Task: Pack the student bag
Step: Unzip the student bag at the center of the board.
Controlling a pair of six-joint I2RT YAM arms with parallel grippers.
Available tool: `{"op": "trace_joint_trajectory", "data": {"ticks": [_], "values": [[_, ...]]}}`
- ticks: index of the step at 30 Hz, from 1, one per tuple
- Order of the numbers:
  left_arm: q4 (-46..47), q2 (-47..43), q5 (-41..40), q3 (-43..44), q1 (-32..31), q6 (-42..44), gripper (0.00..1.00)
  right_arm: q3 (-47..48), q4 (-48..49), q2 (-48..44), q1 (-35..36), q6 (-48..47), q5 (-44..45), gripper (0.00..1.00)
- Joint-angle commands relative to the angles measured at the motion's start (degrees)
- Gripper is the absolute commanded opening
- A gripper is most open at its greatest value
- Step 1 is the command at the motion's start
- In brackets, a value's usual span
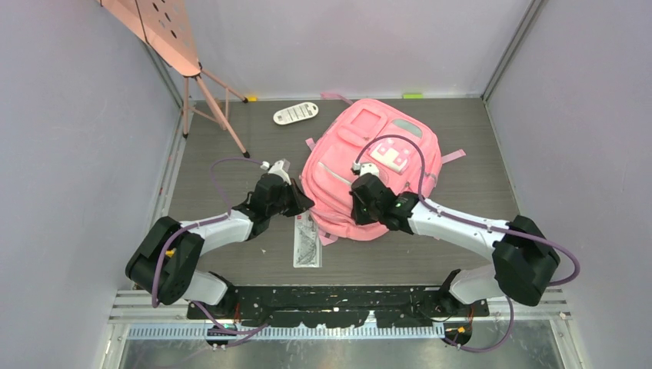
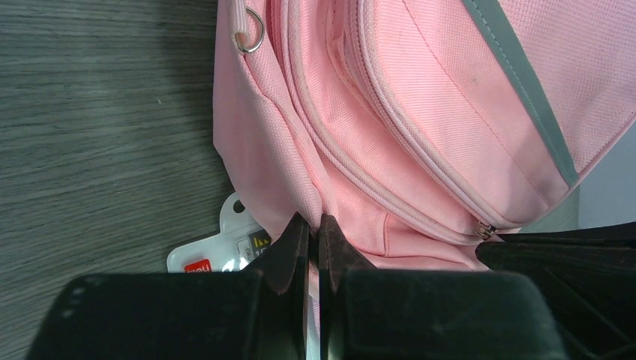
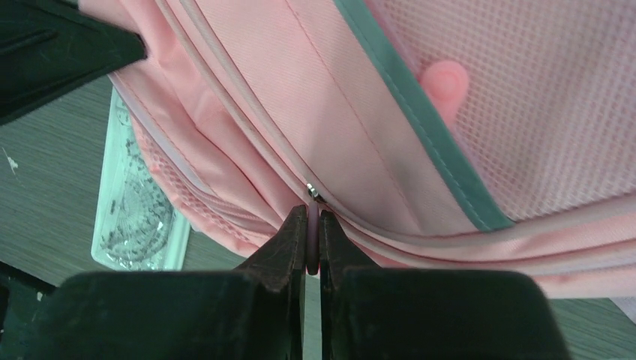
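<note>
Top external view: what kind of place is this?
Probably a lab robot-recording cell, not a real classroom: plain lavender panel walls box in a grey wood-grain tabletop, a black mounting rail carries two robot arms, and a soft pink fabric backpack lies staged mid-table.

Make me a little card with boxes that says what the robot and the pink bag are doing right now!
Bag: pink backpack, lying front up on the table
Left pincer: shut, pinching fabric at the backpack's edge
Right pincer: shut on the pink zip pull
Beside the bag: clear ruler set packet, white remote
</note>
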Motion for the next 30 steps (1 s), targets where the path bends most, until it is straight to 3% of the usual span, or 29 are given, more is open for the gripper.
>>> {"op": "trace_joint_trajectory", "data": {"ticks": [1, 7, 13, 24, 30], "values": [[4.6, -0.3, 2.4, 0.5, 0.0, -0.4, 0.0, 4.8, 4.8, 3.0, 2.9, 4.1, 3.0, 0.01], [5.6, -1.6, 3.3, -0.5, -0.5, -0.9, 0.0, 9.0, 10.5, 7.3, 3.0, 4.7, 8.6, 0.0], [6.2, -2.4, 3.7, 0.0, -3.8, -0.9, 0.0, 15.0, 8.1, 10.3, 3.0, 2.3, 14.0, 0.0], [16.9, 2.2, -6.3, 3.1, -21.3, -3.6, 0.0, 15.9, -0.8, 2.0, 2.4, -1.3, 20.2, 0.0], [24.3, 7.8, -9.0, 5.3, -28.0, -2.7, 0.0, 12.0, -2.5, -2.2, 2.2, -0.6, 18.1, 0.0]]}}
